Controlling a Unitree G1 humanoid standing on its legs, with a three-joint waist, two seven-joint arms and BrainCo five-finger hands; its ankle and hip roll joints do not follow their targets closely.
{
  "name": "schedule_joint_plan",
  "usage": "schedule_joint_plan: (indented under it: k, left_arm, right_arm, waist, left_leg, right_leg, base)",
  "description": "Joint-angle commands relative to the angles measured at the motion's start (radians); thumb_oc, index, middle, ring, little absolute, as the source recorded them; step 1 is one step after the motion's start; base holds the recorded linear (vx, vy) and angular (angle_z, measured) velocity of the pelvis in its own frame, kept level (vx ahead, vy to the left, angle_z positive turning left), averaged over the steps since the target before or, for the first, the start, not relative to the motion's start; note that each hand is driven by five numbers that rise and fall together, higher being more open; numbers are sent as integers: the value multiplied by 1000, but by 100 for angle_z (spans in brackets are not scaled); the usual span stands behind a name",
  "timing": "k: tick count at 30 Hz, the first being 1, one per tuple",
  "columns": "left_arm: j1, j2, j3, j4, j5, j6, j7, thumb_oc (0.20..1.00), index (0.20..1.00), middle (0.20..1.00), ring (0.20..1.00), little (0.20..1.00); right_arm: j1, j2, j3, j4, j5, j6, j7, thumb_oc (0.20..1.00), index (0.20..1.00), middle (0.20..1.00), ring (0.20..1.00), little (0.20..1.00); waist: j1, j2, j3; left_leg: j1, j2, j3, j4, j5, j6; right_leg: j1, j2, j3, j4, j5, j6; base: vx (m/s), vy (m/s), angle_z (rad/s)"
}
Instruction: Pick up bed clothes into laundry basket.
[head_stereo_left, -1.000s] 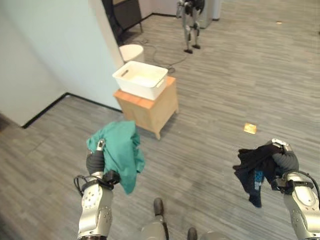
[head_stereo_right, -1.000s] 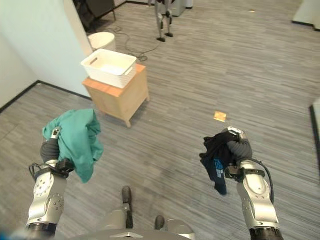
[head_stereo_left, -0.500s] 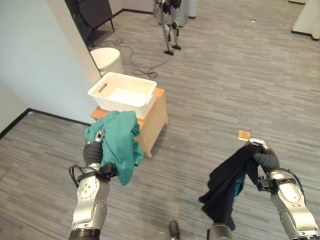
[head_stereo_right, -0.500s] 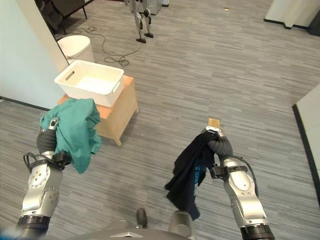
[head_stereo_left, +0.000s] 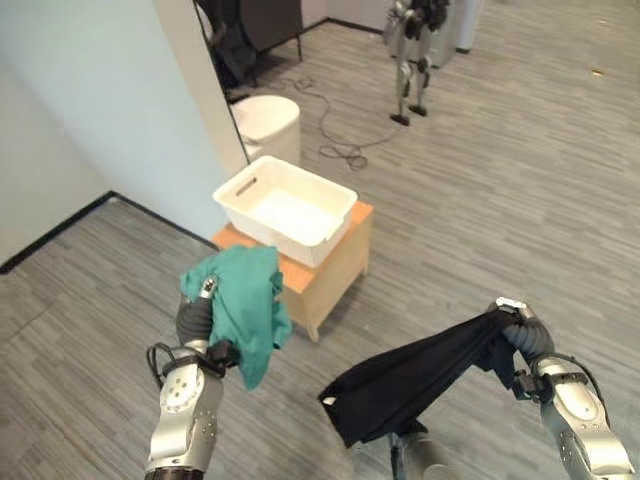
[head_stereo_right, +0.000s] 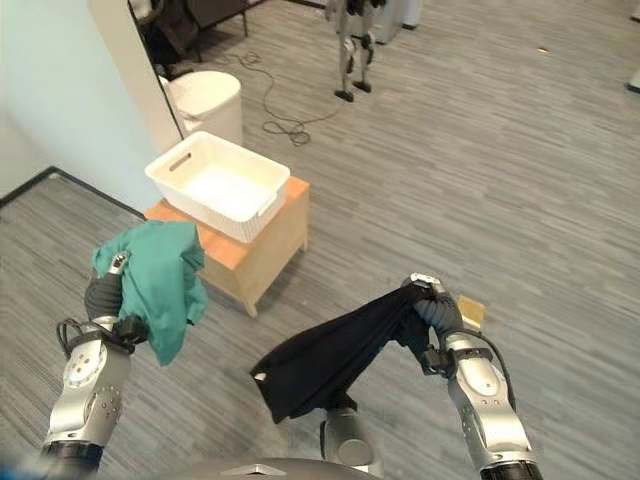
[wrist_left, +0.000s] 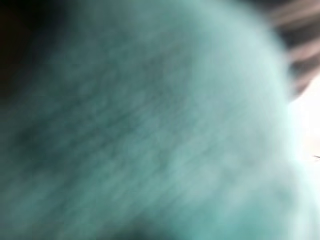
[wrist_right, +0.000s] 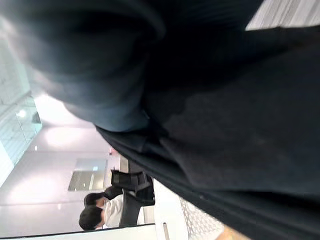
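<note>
A white laundry basket (head_stereo_left: 285, 207) stands empty on a small wooden side table (head_stereo_left: 342, 262) ahead. My left hand (head_stereo_left: 194, 318) is raised at lower left, shut on a teal garment (head_stereo_left: 243, 305) that drapes over it; the same teal garment (wrist_left: 150, 125) covers the left wrist view. At lower right my right hand (head_stereo_left: 516, 335) is shut on a black garment (head_stereo_left: 405, 380), which swings out leftward in the air toward the table. In the right wrist view the black garment (wrist_right: 225, 125) is bunched close against the hand.
A pale wall corner (head_stereo_left: 180, 110) rises left of the table, with a white round bin (head_stereo_left: 266, 121) behind it. Another robot's legs (head_stereo_left: 410, 60) stand far back on the grey plank floor. A person (wrist_right: 102, 210) sits in the distance.
The camera has shifted, and the basket now lies more central and nearer. The black garment has swung up and out to the left from hanging below my right hand. The teal garment stays held.
</note>
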Motion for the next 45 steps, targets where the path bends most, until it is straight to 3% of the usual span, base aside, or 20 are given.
schedule_joint_plan:
  k: [1, 3, 4, 5, 7, 8, 10, 11, 14, 17, 22, 24, 28, 31, 35, 37, 40, 42, 44, 45]
  left_arm:
    - [-63, 52, -21, -58, -40, -64, -22, 200, 200, 200, 200, 200]
    - [-82, 59, -33, -68, -37, -65, -29, 200, 200, 200, 200, 200]
    - [-82, 59, -33, -68, -37, -65, -29, 200, 200, 200, 200, 200]
    - [-81, 56, -22, -77, -49, -69, -12, 200, 200, 200, 200, 200]
    - [-85, 57, -11, -70, -44, -70, -3, 200, 200, 200, 200, 200]
    - [-78, 57, 10, -45, -40, -71, 9, 200, 200, 200, 200, 200]
    - [-78, 57, 9, -45, -40, -71, 9, 200, 200, 200, 200, 200]
    - [-65, 61, 19, -27, -33, -69, 17, 200, 200, 200, 200, 200]
    - [-49, 59, 37, -20, -25, -69, 35, 200, 200, 200, 200, 200]
    - [-44, 52, 45, -24, -21, -73, 39, 200, 200, 200, 200, 200]
    - [-48, 55, 41, -26, -24, -75, 37, 200, 200, 200, 200, 200]
    - [-56, 77, 41, -42, -6, -74, 42, 200, 200, 200, 200, 200]
    - [-80, 142, 60, -62, 50, -71, 53, 200, 200, 200, 200, 200]
    - [-108, 198, 66, -70, 100, -74, 61, 200, 200, 200, 200, 200]
    - [-159, 239, 73, -79, 120, -86, 70, 200, 200, 200, 200, 200]
    - [-206, 265, 73, -69, 134, -94, 83, 200, 200, 200, 200, 200]
    - [-299, 315, 49, -15, 173, -124, 99, 200, 200, 200, 200, 200]
    - [-366, 356, 4, 58, 160, -120, 87, 200, 200, 200, 200, 200]
    - [-487, 474, -72, 180, 191, -84, 72, 200, 200, 200, 200, 200]
    - [-497, 478, -78, 188, 189, -87, 71, 200, 200, 200, 200, 200]
  right_arm:
    - [-32, -43, -37, -95, 27, -80, -11, 200, 200, 200, 200, 200]
    - [-36, -58, -43, -89, 35, -88, -21, 200, 200, 200, 200, 200]
    - [-37, -58, -43, -89, 35, -88, -21, 200, 200, 200, 200, 200]
    - [-33, -70, -47, -96, 34, -93, -29, 200, 200, 200, 200, 200]
    - [-30, -77, -57, -106, 27, -91, -37, 200, 200, 200, 200, 200]
    - [-13, -81, -77, -128, 27, -88, -36, 200, 200, 200, 200, 200]
    - [-11, -80, -78, -130, 27, -88, -36, 200, 200, 200, 200, 200]
    - [5, -84, -92, -139, 24, -84, -34, 200, 200, 200, 200, 200]
    - [21, -85, -96, -135, 4, -80, -41, 200, 200, 200, 200, 200]
    - [28, -80, -91, -134, -7, -73, -37, 200, 200, 200, 200, 200]
    - [34, -62, -79, -141, -14, -67, -29, 200, 200, 200, 200, 200]
    - [16, -46, -59, -138, -26, -65, -27, 200, 200, 200, 200, 200]
    - [-23, -22, -1, -137, -42, -58, -8, 200, 200, 200, 200, 200]
    - [-14, -11, 3, -154, -38, -54, 9, 200, 200, 200, 200, 200]
    - [-7, -7, 5, -154, -25, -54, 12, 200, 200, 200, 200, 200]
    - [-13, -11, 14, -147, -14, -56, 17, 200, 200, 200, 200, 200]
    - [-27, -27, 60, -137, 9, -63, 48, 200, 200, 200, 200, 200]
    - [-41, -40, 86, -134, 26, -64, 66, 200, 200, 200, 200, 200]
    - [-35, -58, 138, -140, 39, -52, 94, 200, 200, 200, 200, 200]
    - [-36, -55, 136, -139, 39, -53, 94, 200, 200, 200, 200, 200]
  waist:
    - [-27, -27, -35]
    - [-34, -31, -26]
    - [-35, -31, -26]
    - [-33, -45, -12]
    - [-28, -49, -2]
    - [-22, -48, -3]
    - [-23, -49, -4]
    - [-17, -42, -10]
    - [-2, -32, -14]
    - [5, -32, -12]
    - [9, -31, -23]
    - [12, -32, -25]
    - [20, -30, 2]
    - [0, -18, 14]
    - [-22, -4, 10]
    - [-35, -12, 6]
    - [-44, -30, -19]
    - [-52, -28, -33]
    - [-74, -19, -53]
    - [-73, -21, -51]
  left_leg:
    - [-121, 111, 39, 48, 133, -44]
    - [-183, 131, 44, 185, 171, -63]
    - [-185, 131, 43, 187, 170, -63]
    - [-225, 168, 98, 280, 222, -64]
    - [-255, 185, 150, 251, 230, -57]
    - [-280, 189, 199, 176, 225, -62]
    - [-279, 186, 199, 173, 227, -61]
    - [-309, 167, 215, 111, 221, -64]
    - [-349, 139, 202, 37, 261, -69]
    - [-369, 138, 210, 21, 287, -76]
    - [-356, 115, 200, 4, 259, -58]
    - [-340, 85, 205, 10, 216, -24]
    - [-302, 63, 225, 30, 169, 18]
    - [-273, 59, 195, -1, 171, 30]
    - [-235, 61, 190, -39, 170, 17]
    - [-211, 58, 189, -52, 161, 2]
    - [-192, 66, 193, -57, 158, -15]
    - [-179, 75, 201, -66, 165, -24]
    - [-163, 87, 213, -77, 175, -36]
    - [-162, 87, 212, -79, 175, -37]
  right_leg:
    - [53, -53, -6, 53, -169, 78]
    - [101, -56, -51, 38, -192, 53]
    - [101, -56, -52, 38, -192, 53]
    - [149, -58, -88, 21, -209, 31]
    - [184, -69, -109, 9, -223, 30]
    - [206, -83, -135, -5, -236, 36]
    - [207, -85, -135, -6, -236, 37]
    - [221, -91, -155, -18, -246, 41]
    - [250, -91, -158, -33, -262, 47]
    - [276, -95, -152, -36, -273, 51]
    - [292, -123, -137, -34, -278, 70]
    - [274, -158, -118, 13, -271, 97]
    - [175, -182, -70, 228, -223, 141]
    - [105, -150, -3, 335, -182, 141]
    - [62, -140, -2, 248, -207, 131]
    - [54, -144, -19, 100, -193, 130]
    - [103, -132, 15, 23, -188, 130]
    - [132, -125, 12, -10, -180, 124]
    - [169, -109, 9, -52, -177, 116]
    - [171, -108, 8, -55, -177, 116]
  base:
    - [175, -354, 24]
    - [83, -234, 61]
    - [86, -254, 72]
    - [90, -215, 69]
    - [138, -175, 53]
    - [129, -55, 47]
    - [99, -6, 42]
    - [155, 30, 24]
    - [173, 55, 8]
    - [196, 119, -10]
    - [158, 178, -19]
    - [176, 317, -34]
    - [69, 189, -38]
    - [113, 152, -5]
    - [123, 25, 27]
    - [185, -78, 18]
    - [174, -131, 20]
    - [164, -124, 27]
    - [140, -107, -11]
    - [94, -99, -13]
